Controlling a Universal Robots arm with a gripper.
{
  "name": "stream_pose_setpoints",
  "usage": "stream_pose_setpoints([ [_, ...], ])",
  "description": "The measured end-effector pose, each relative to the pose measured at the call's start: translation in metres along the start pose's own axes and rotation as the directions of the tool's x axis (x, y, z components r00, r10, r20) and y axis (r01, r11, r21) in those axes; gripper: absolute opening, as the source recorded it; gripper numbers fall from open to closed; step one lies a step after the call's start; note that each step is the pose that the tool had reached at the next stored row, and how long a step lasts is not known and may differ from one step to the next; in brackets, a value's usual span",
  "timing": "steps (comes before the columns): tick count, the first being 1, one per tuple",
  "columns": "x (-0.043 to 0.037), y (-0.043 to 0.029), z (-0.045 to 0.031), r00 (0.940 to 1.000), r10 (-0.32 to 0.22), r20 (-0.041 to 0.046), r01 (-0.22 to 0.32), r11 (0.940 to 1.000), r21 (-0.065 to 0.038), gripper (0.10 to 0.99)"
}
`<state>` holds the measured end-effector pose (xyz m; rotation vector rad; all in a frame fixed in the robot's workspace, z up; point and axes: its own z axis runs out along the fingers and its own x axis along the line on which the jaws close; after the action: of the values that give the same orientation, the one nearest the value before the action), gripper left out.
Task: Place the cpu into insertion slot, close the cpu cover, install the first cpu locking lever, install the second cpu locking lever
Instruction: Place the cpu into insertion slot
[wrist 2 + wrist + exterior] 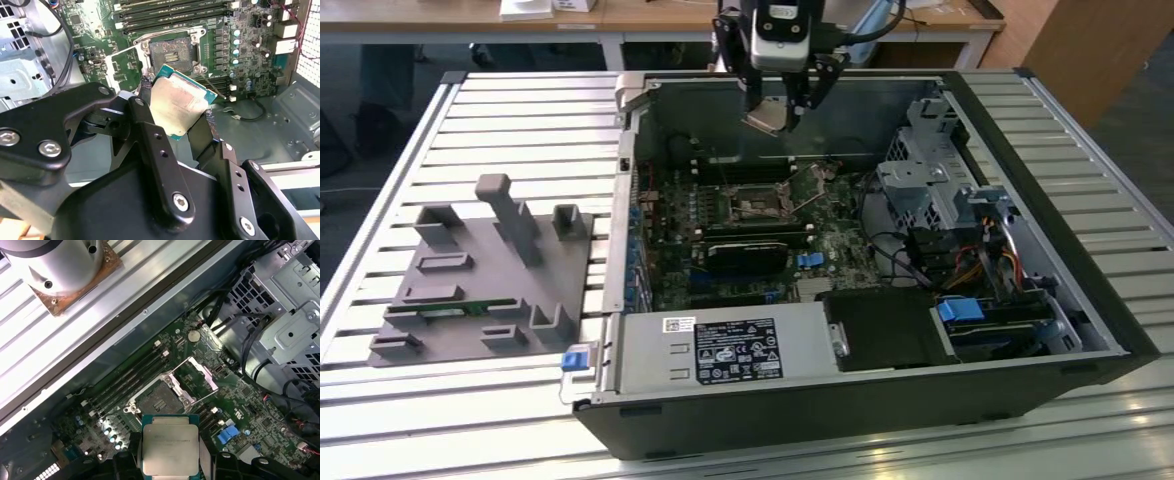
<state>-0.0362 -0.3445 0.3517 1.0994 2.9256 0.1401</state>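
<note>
End effector (177, 107) pinching cpu (170, 447) high over motherboard (250, 410); insertion slot (170, 51) open (cpu cover (209, 379) raised), cables (250, 350) nearby.

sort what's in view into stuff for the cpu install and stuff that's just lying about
For the job:
- cpu, held in the gripper above the board
- insertion slot, bare
- cpu cover, standing open

Just there:
- grey fixture block beside the case
- power supply
- drive cage
- coin battery

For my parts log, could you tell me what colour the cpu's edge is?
The cpu has a teal-green edge, clearest in the second wrist view.
</note>
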Motion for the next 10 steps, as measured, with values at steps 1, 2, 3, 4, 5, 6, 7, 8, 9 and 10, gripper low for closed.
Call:
stream_pose_setpoints([
  [1, 0.0, 0.0, 0.0001, 1.0, 0.005, 0.0005, -0.005, 1.0, 0.0, 0.541],
  [2, 0.0, 0.0, 0.0001, 0.9999, 0.01, 0.001, -0.01, 0.9999, 0.0, 0.541],
  [3, 0.0, 0.0, 0.0002, 0.9999, 0.016, 0.0014, -0.016, 0.9999, 0.0, 0.541],
  [4, 0.0, 0.0, 0.0003, 0.9998, 0.021, 0.0019, -0.021, 0.9998, 0.0, 0.541],
  [5, 0.0, 0.0, 0.0004, 0.9997, 0.026, 0.0024, -0.026, 0.9997, -0.001, 0.541],
  [6, 0.0, -0.0001, 0.0005, 0.9995, 0.032, 0.0029, -0.032, 0.9995, -0.001, 0.541],
  [7, 0.0, -0.0001, 0.0006, 0.9993, 0.037, 0.0034, -0.037, 0.9993, -0.001, 0.541],
  [8, 0.0, -0.0001, 0.0007, 0.9991, 0.042, 0.0038, -0.042, 0.9991, -0.001, 0.541],
  [9, 0.0, -0.0001, 0.0008, 0.9989, 0.047, 0.0042, -0.047, 0.9989, -0.001, 0.541],
  [10, 0.0, -0.0001, 0.0009, 0.9986, 0.052, 0.0046, -0.052, 0.9986, -0.001, 0.541],
])
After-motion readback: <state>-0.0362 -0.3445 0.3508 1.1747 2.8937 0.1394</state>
